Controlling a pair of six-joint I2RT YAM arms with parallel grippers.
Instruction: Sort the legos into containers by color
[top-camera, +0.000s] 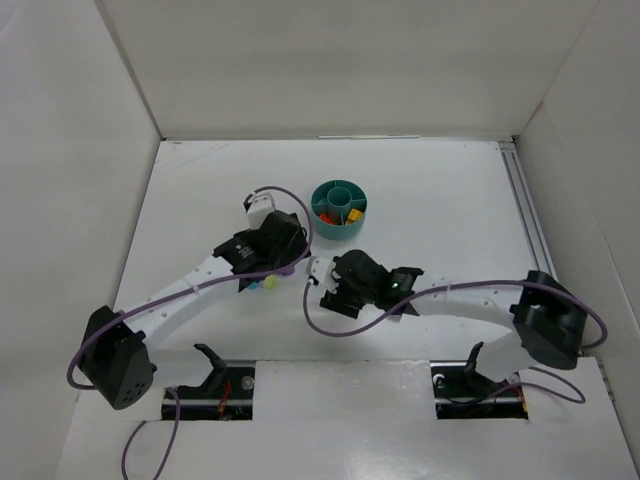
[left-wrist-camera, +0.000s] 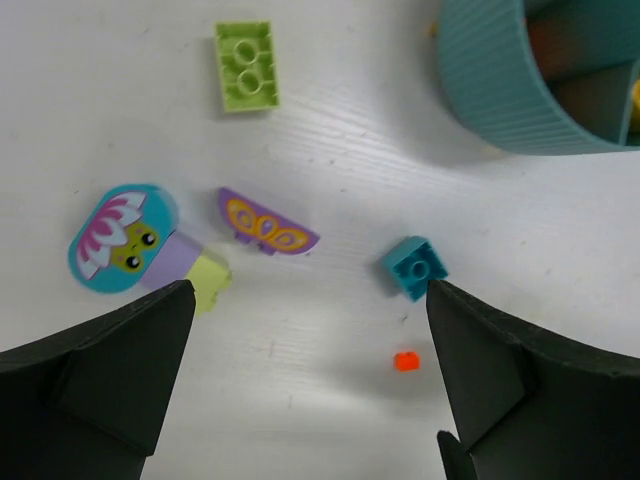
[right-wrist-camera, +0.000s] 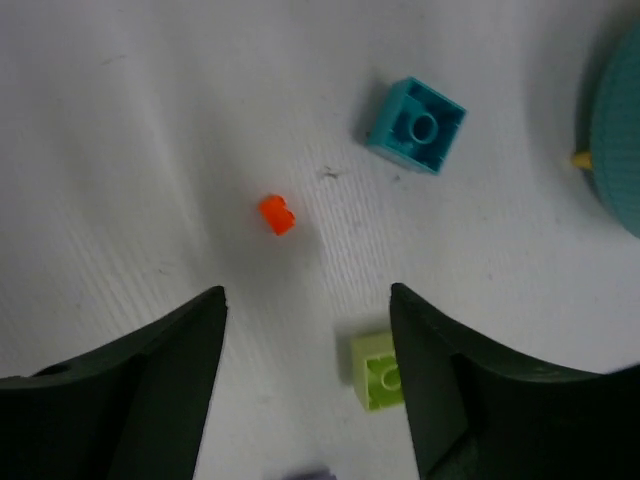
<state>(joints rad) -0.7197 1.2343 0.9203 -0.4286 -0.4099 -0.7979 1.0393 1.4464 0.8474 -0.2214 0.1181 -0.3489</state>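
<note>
The round teal dish (top-camera: 338, 208) stands mid-table with orange and yellow bricks in its wedges. Loose legos lie on the table just in front of it. In the left wrist view I see a lime brick (left-wrist-camera: 246, 66), a purple butterfly piece (left-wrist-camera: 266, 222), a teal brick (left-wrist-camera: 414, 268), a tiny orange piece (left-wrist-camera: 405, 361) and the dish wall (left-wrist-camera: 500, 80). My left gripper (left-wrist-camera: 308, 292) is open and empty above them. My right gripper (right-wrist-camera: 307, 292) is open and empty, above the orange piece (right-wrist-camera: 276, 214), the teal brick (right-wrist-camera: 418, 124) and a lime brick (right-wrist-camera: 378, 372).
A teal flower-face piece (left-wrist-camera: 120, 238) on a lilac and pale yellow block lies by my left finger. White walls close in the table at the back and both sides. The two wrists (top-camera: 300, 268) are close together in front of the dish.
</note>
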